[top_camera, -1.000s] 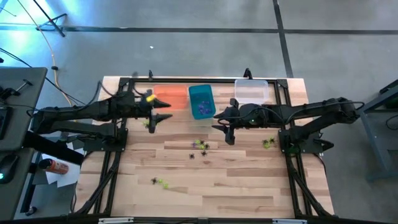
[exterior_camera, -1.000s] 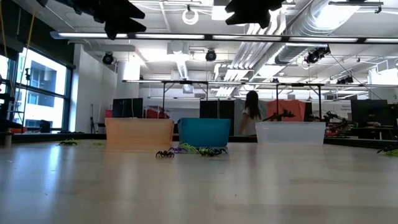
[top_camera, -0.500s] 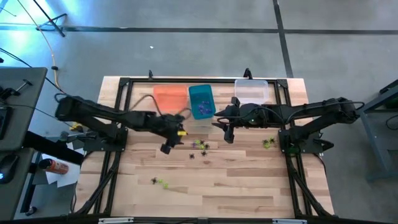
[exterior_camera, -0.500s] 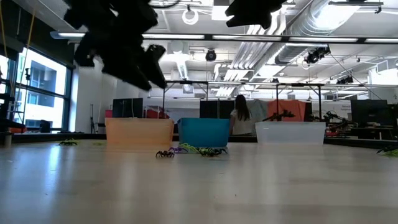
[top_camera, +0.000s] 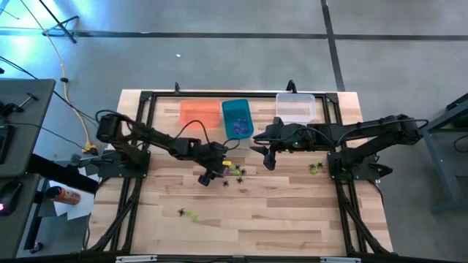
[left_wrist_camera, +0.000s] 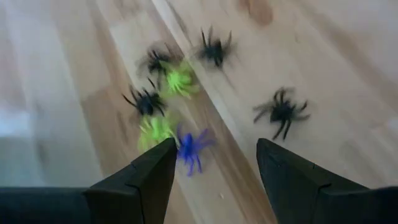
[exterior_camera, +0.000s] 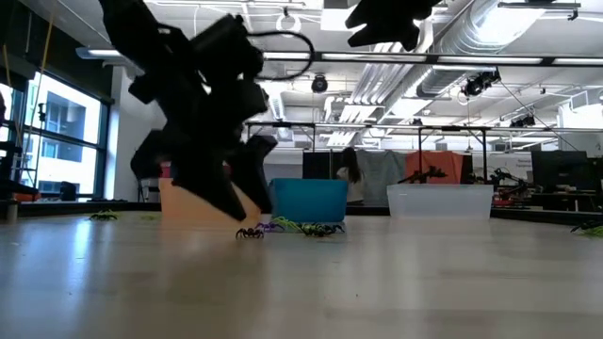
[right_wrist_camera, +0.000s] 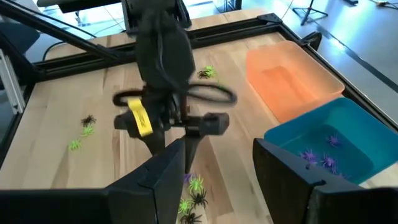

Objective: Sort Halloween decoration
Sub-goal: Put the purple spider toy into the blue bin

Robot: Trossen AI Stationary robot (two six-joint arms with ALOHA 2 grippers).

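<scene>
The Halloween decoration is small plastic spiders on the wooden table. A cluster [top_camera: 235,172] of purple, green and black ones lies mid-table. Three lie nearer the front and a few [top_camera: 316,168] lie at the right. My left gripper [top_camera: 208,176] hangs low just left of the cluster, tipped down and open. Its fingers [left_wrist_camera: 163,163] stand apart just short of a purple spider [left_wrist_camera: 190,147] without touching it. My right gripper [top_camera: 267,156] hovers open, high above the table, right of the cluster [right_wrist_camera: 191,194].
Three bins stand along the far edge: orange [top_camera: 199,113], teal [top_camera: 236,118] with purple spiders inside [right_wrist_camera: 320,157], and clear [top_camera: 295,107]. A black frame runs along the table's left and right sides. Bare wood lies toward the near edge.
My left gripper has swung from beside the orange bin toward the table's middle and near side. It has dropped low, tipped downward and rolled, ending beside the spider cluster. Its fingers stay apart. The spiders have not moved.
</scene>
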